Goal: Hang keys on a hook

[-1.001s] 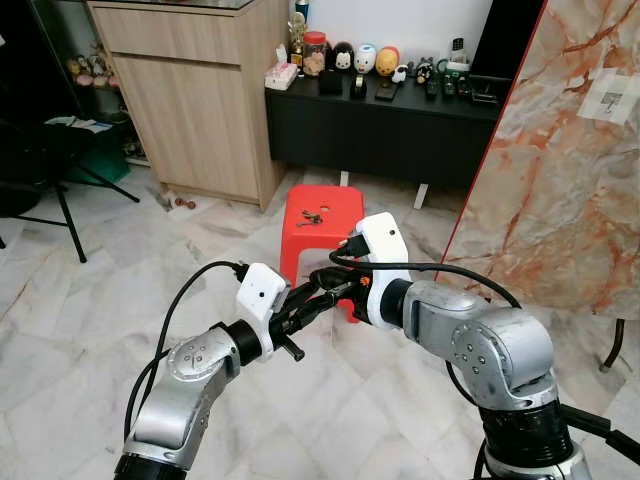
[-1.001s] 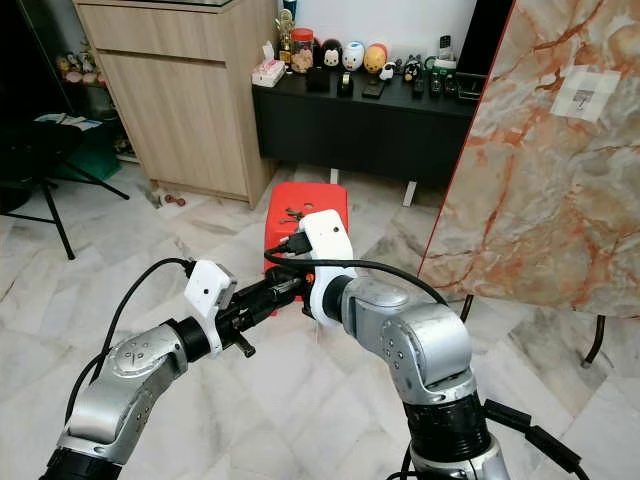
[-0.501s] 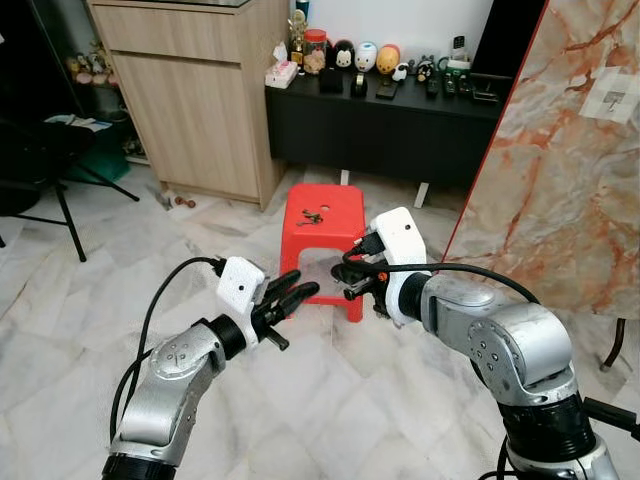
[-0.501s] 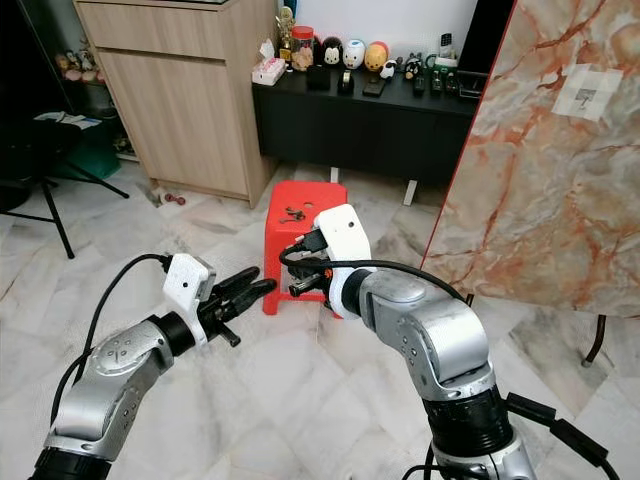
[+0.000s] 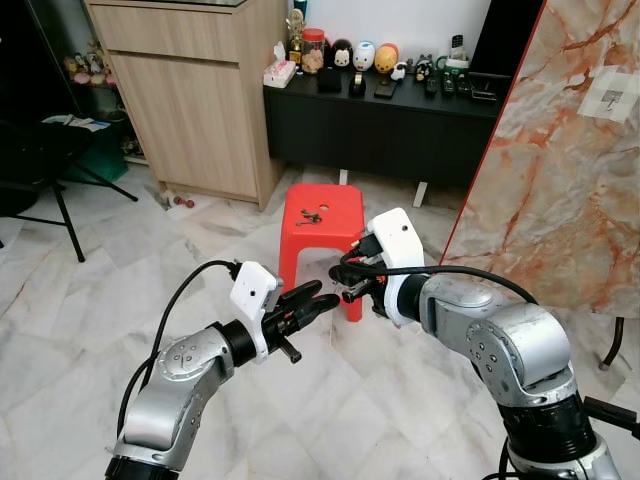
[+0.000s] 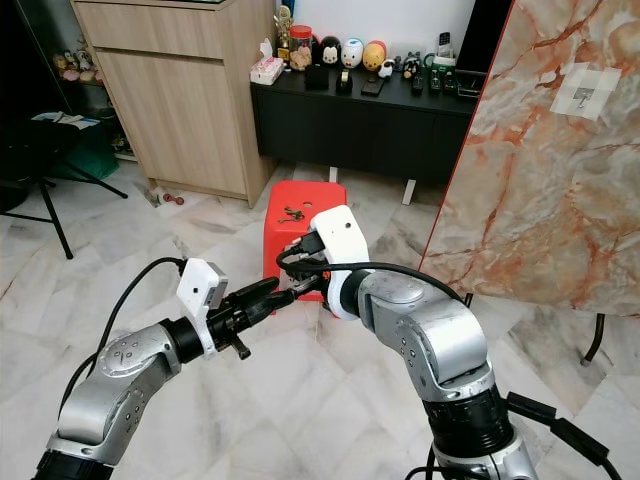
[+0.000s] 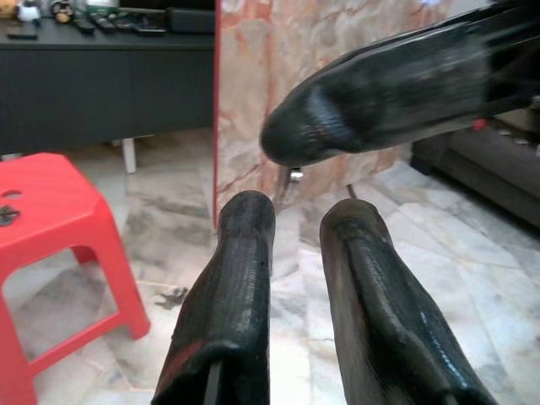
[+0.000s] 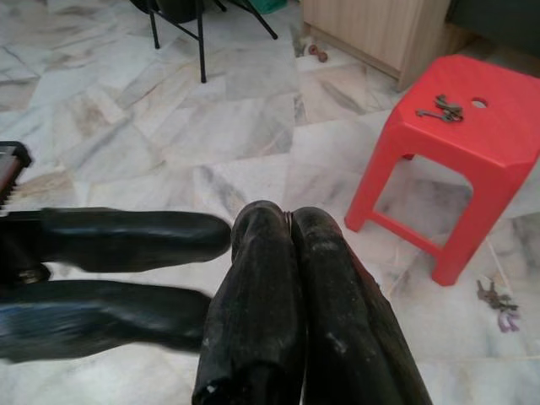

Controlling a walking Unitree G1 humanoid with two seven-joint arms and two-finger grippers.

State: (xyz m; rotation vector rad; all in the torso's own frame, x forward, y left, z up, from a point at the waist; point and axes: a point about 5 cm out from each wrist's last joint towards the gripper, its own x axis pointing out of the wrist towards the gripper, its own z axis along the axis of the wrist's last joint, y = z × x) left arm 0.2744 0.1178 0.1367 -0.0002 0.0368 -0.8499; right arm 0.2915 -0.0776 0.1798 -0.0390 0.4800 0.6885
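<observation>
Ahead of both arms, on the red plastic stool (image 5: 322, 222), lies a bunch of keys (image 5: 309, 217) near the seat's left part, beside a small hole; the stool stands on the marble floor (image 5: 80, 310), well apart from either end effector; left end effector (image 5: 318, 297) held forward with fingers narrowly parted, gripping nothing; right end effector (image 5: 345, 291) pressed closed on a small, thin metal object, its tip almost meeting the left one's tips; both are at mid-height, short of and above the stool's near edge, the right arm judged slightly nearer the keys; the bunch's long axis runs roughly across the seat; a second key bunch (image 8: 496, 298) lies on the floor beside a stool leg; behind stand a wooden cabinet (image 5: 195, 90) and a black sideboard (image 5: 390, 125) carrying figurines; a marble-patterned panel (image 5: 565, 170) rises at right; no hook can be made out; nothing blocks a reach to the seat.
</observation>
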